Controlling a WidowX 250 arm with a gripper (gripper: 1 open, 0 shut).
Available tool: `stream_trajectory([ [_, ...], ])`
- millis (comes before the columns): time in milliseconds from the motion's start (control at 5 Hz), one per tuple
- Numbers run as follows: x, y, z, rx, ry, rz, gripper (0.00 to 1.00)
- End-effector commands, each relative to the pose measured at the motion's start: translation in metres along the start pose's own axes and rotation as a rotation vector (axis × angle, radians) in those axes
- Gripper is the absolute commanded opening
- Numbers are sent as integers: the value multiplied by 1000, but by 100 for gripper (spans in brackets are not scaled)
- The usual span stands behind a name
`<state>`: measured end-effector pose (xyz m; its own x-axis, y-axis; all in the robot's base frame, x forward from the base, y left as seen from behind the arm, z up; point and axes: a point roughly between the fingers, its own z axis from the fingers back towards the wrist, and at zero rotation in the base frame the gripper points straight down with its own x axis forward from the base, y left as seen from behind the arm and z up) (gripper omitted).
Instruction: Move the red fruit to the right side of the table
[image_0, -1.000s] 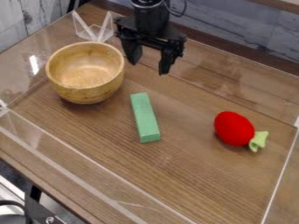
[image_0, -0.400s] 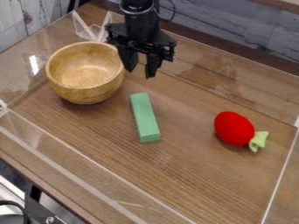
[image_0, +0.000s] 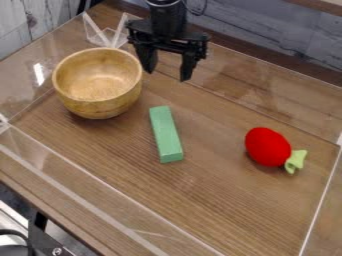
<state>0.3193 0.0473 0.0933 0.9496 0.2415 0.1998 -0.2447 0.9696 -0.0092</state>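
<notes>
Fingers (image_0: 185, 66) on the gripper (image_0: 168, 68) are spread and empty at the far side, while the red fruit (image_0: 267, 146) already sits near the table's (image_0: 227, 215) right edge, so it looks basically done.

The brown wooden desk (image_0: 201, 215) has low clear walls. On it sit a wooden bowl (image_0: 96, 82), a long green block (image_0: 166, 133) and the red fruit (image_0: 270, 147), each apart.
</notes>
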Motion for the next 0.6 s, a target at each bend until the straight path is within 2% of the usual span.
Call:
stream_trajectory([
  [0,2,-11,8,-18,-44,-81,100],
  [200,-11,-14,13,-37,-45,-175,100],
  [400,-1,-7,12,-13,-60,-111,100],
])
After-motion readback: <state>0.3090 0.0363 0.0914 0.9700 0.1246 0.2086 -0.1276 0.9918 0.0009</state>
